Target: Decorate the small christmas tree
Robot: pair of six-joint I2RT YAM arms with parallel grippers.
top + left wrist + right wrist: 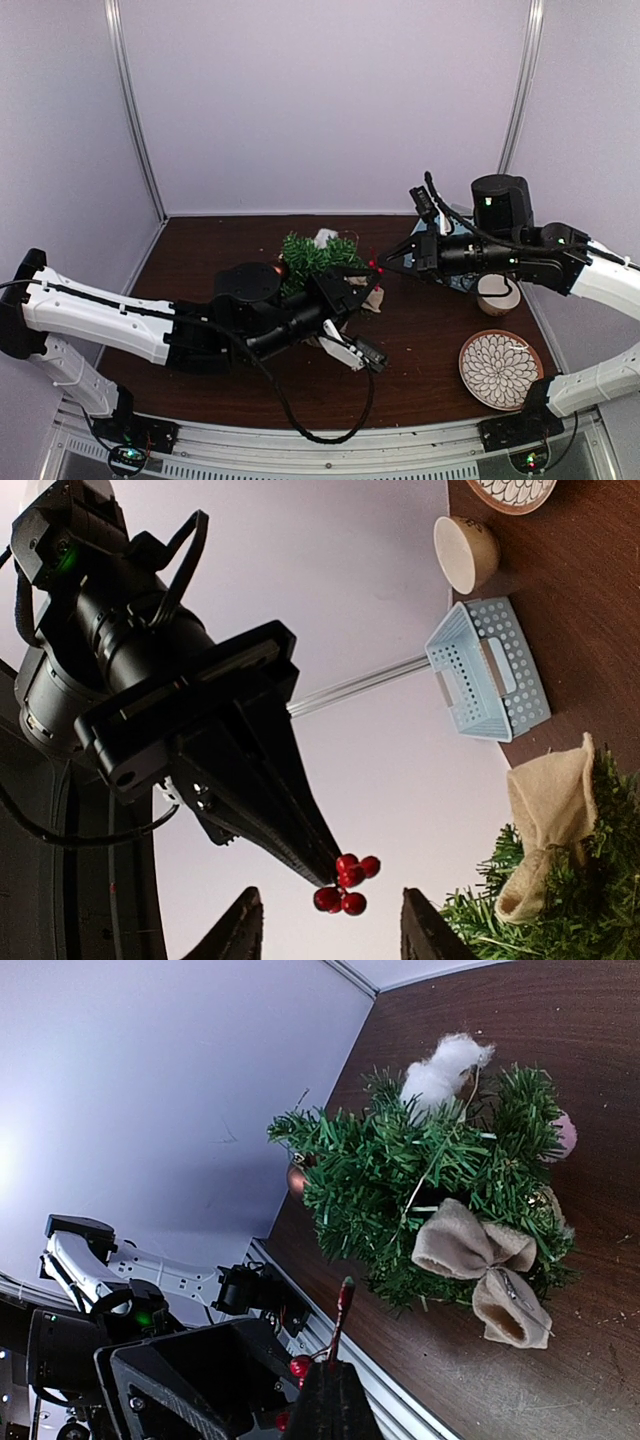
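Red berries on a thin stem, the berry sprig (346,882), are pinched at the very tip of the right gripper (332,865), whose jaws are pressed together on it. Held that far out, the cluster hangs free, ready for a handover or for poking in among branches. The left gripper (330,932) faces it from just below with its fingers (243,928) spread and nothing gripped. It seems placed to receive the sprig, though from this angle I cannot tell whether the berries are already inside the gap or a little beyond it. The small christmas tree (318,257) stands on the dark wooden table (210,250) towards the back, just beside both grippers, with the left arm's wrist close against its near side. It already carries a burlap bow (482,1265), a tuft of white cotton (445,1065), a copper bauble (296,1178) and a pink ornament (566,1135) at one edge. Off to the right are a pale blue perforated basket (490,670), a small cream cup (465,552) and a patterned plate (499,369), all apart from the tree. The bow and the bulky left wrist crowd the tree's near side, so bare branches look easier to reach elsewhere.
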